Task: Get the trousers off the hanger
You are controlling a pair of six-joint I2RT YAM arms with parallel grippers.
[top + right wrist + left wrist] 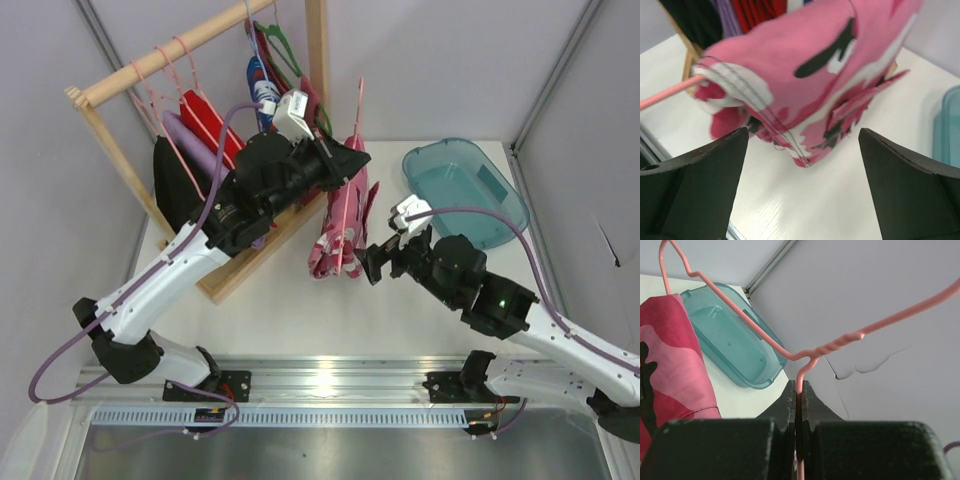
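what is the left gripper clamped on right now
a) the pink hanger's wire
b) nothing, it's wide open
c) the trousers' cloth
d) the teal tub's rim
A: in the left wrist view the left gripper has its jaws pressed together on the thin pink wire of the hanger, just below the twisted neck, while the trousers hang off to the side, outside the jaws.

Top cam's looking down from high on the near side; wrist cams are peering in close, both catching the trousers [805, 65].
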